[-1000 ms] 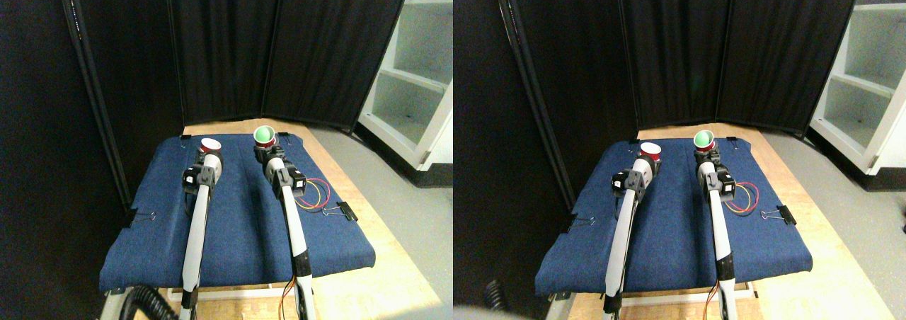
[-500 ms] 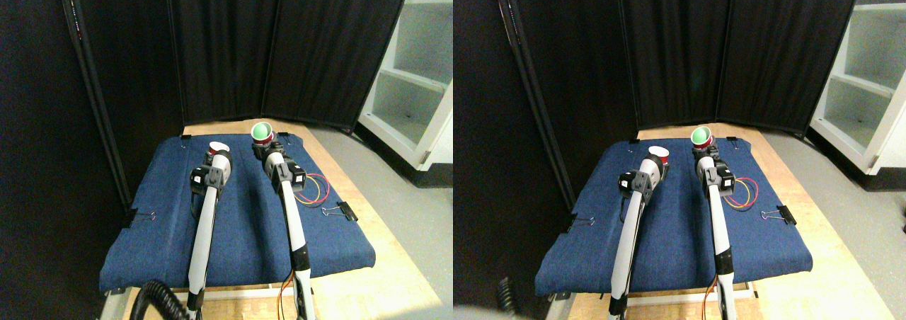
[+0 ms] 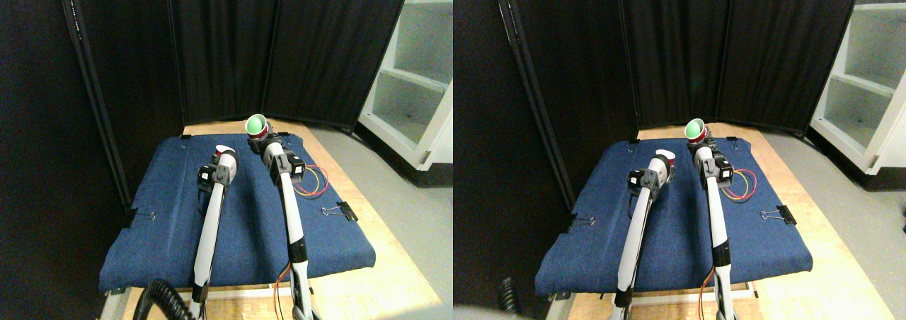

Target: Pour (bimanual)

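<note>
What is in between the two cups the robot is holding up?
Nothing. In the stereo pair view, only bare blue cloth shows between the white-lined cup and the green-lined cup.

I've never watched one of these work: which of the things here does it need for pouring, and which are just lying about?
For the job:
- cup with green inside, at right gripper
- red cup, at left gripper

Lying about:
- coloured wires
- binder clip
- blue cloth
- white shelf

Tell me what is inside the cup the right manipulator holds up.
The red cup, tilted toward the left manipulator's cup, shows a green inside near its rim. Whether anything loose lies deeper cannot be seen.
</note>
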You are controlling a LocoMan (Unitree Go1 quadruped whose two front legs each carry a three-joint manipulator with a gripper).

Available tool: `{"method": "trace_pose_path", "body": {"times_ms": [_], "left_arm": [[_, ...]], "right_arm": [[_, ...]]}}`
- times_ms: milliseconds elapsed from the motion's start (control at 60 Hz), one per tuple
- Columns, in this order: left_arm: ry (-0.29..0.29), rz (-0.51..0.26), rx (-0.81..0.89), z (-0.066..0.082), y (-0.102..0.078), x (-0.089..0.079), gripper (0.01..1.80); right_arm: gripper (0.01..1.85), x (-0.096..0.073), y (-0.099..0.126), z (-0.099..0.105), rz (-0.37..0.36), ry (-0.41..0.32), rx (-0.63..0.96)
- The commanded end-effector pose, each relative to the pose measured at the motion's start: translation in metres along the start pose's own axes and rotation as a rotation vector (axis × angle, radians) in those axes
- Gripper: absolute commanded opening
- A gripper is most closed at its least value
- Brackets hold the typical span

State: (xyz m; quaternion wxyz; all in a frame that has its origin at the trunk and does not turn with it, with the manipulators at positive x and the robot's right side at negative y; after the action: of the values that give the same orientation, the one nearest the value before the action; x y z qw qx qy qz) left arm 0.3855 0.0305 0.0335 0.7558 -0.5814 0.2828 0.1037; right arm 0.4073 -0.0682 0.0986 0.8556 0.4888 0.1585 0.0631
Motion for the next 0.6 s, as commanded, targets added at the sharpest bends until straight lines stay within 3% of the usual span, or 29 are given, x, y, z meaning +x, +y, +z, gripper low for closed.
{"method": "trace_pose_path", "body": {"times_ms": [17, 333, 500, 600], "left_arm": [[0.004, -0.027, -0.01, -0.001, -0.01, 0.002, 0.33], [0.014, -0.018, 0.0, -0.002, -0.018, 0.002, 0.33], [0.064, -0.01, 0.004, -0.006, -0.023, -0.004, 0.33], [0.062, -0.011, 0.01, -0.007, -0.024, -0.005, 0.33]], "right_arm": [[0.33, 0.004, 0.005, 0.0, 0.018, -0.039, -0.038], [0.34, 0.011, 0.007, -0.005, 0.0, -0.029, -0.076], [0.35, 0.013, 0.008, -0.008, -0.026, -0.044, -0.085], [0.37, 0.013, 0.009, -0.007, -0.005, -0.027, -0.12]]}}
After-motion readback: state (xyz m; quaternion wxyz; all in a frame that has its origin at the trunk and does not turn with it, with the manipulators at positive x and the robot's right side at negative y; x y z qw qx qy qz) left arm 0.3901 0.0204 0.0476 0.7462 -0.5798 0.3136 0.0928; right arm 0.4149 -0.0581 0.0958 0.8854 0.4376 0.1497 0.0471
